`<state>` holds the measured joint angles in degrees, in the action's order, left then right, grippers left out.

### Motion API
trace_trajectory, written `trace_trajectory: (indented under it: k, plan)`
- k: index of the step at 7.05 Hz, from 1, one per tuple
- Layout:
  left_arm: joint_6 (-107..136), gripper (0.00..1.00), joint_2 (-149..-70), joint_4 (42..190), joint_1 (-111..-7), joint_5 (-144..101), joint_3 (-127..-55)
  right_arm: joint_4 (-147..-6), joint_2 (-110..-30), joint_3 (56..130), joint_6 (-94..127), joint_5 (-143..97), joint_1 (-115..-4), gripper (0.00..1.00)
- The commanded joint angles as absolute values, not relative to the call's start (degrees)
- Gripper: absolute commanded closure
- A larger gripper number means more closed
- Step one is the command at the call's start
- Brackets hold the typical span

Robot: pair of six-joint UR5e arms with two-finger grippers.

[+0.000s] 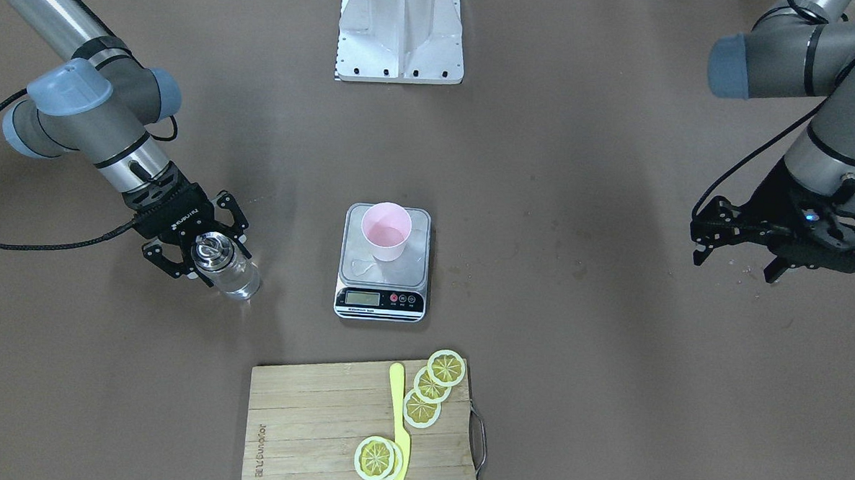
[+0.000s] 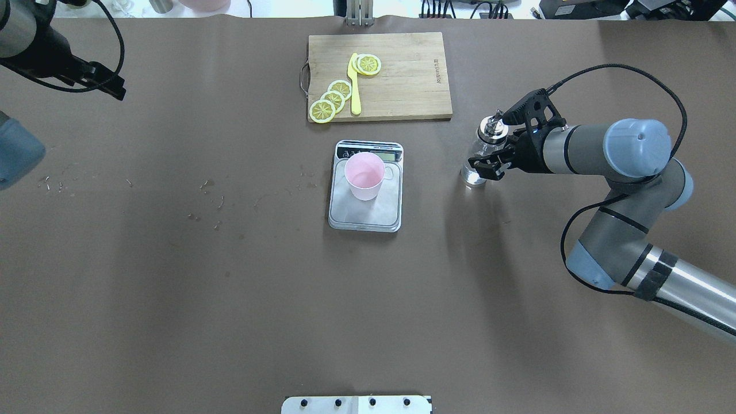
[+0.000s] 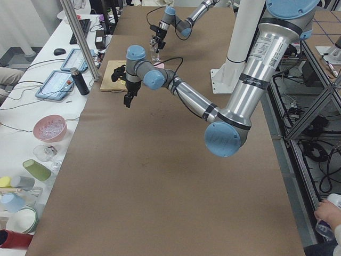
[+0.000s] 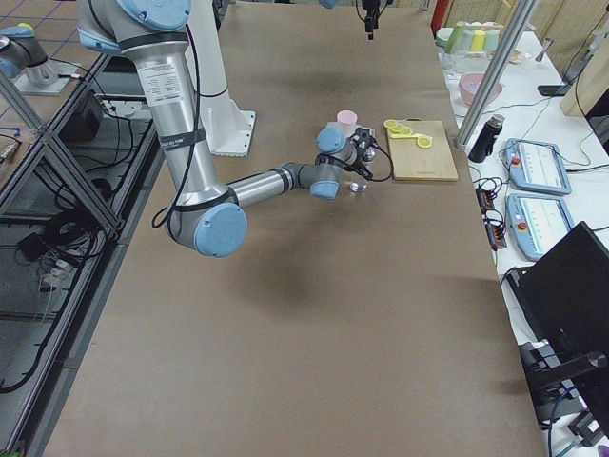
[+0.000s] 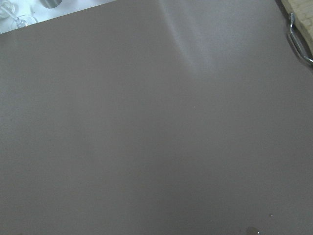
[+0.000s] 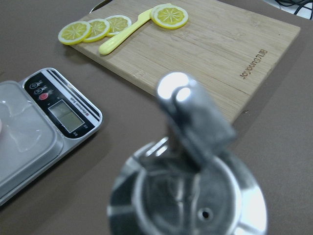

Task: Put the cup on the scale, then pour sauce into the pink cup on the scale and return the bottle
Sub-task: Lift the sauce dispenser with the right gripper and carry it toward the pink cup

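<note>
Pink tapered cup [image 2: 364,175], upright on steel-topped scale [image 2: 368,217]. Clear glass bottle [image 1: 242,279], shiny metal cap, on brown desk [image 2: 230,259] between right gripper [image 2: 490,142] fingers; contact cannot be told. Left gripper [image 1: 734,264] raised, angled down, fingers spread.

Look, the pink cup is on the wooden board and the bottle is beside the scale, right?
No, the cup is on the scale, not the board; the overhead view shows it. The bottle is beside the scale.

even light, soft shadows, wrist-view bottle [image 6: 188,196] blurred
</note>
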<state>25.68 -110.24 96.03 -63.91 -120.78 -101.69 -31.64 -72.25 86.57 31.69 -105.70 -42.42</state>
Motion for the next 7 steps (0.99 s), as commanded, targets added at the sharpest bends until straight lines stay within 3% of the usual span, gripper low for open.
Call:
trace_trajectory:
  k: [1,5,7]
  plan:
    - [20.77,0.03,-107.77,96.15,-66.78,-121.11,-101.69,-31.81,-71.81,86.57,34.79,-105.65,-42.36,1.0]
    - [17.93,0.03,-96.79,111.4,-72.75,-128.47,-96.97,-43.28,-70.32,89.28,31.58,-105.73,-43.24,1.0]
    - [17.76,0.03,-95.36,118.01,-75.92,-131.3,-91.96,-56.88,-69.18,96.81,28.14,-105.65,-43.33,1.0]
